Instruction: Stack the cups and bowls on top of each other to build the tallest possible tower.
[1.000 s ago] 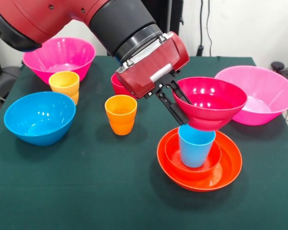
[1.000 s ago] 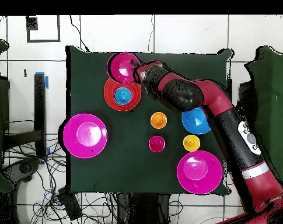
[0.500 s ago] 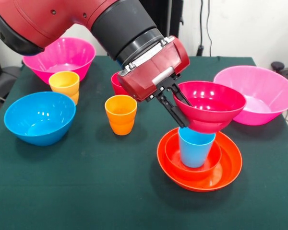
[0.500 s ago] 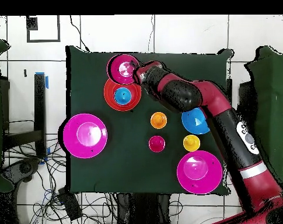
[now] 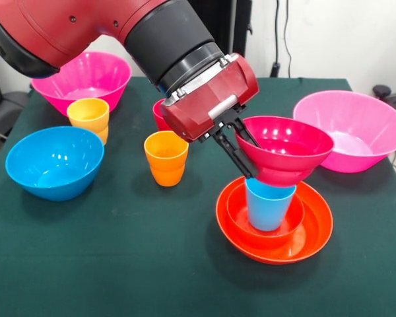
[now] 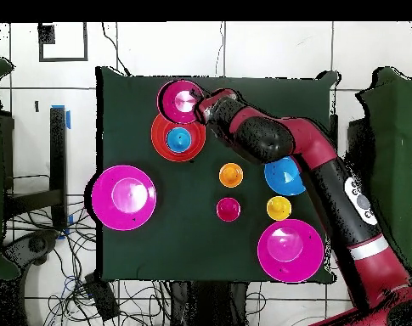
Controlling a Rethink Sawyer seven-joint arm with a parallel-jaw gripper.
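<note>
My gripper point(image 5: 245, 155) is shut on the near-left rim of the small crimson bowl point(image 5: 287, 148). It holds the bowl upright, with its base well above the blue cup point(image 5: 269, 206) and off to its near side. The blue cup stands in the small orange bowl point(image 5: 236, 206), which is nested in the wide shallow orange bowl point(image 5: 313, 231). The overhead view shows the gripper point(image 6: 202, 103), the crimson bowl point(image 6: 182, 100) and the blue cup point(image 6: 178, 138). The orange cup point(image 5: 165, 157), yellow cup point(image 5: 88, 117) and red cup point(image 5: 160, 115) stand apart on the cloth.
The blue bowl point(image 5: 53, 162) sits at the left. One pink bowl point(image 5: 82, 78) is at the far left and the other pink bowl point(image 5: 356, 129) is at the right, well behind the held bowl. My arm point(image 6: 277, 144) crosses above the blue bowl point(image 6: 285, 177).
My gripper has shifted the crimson bowl slightly left and down, closer to the blue cup. Nothing else has moved.
</note>
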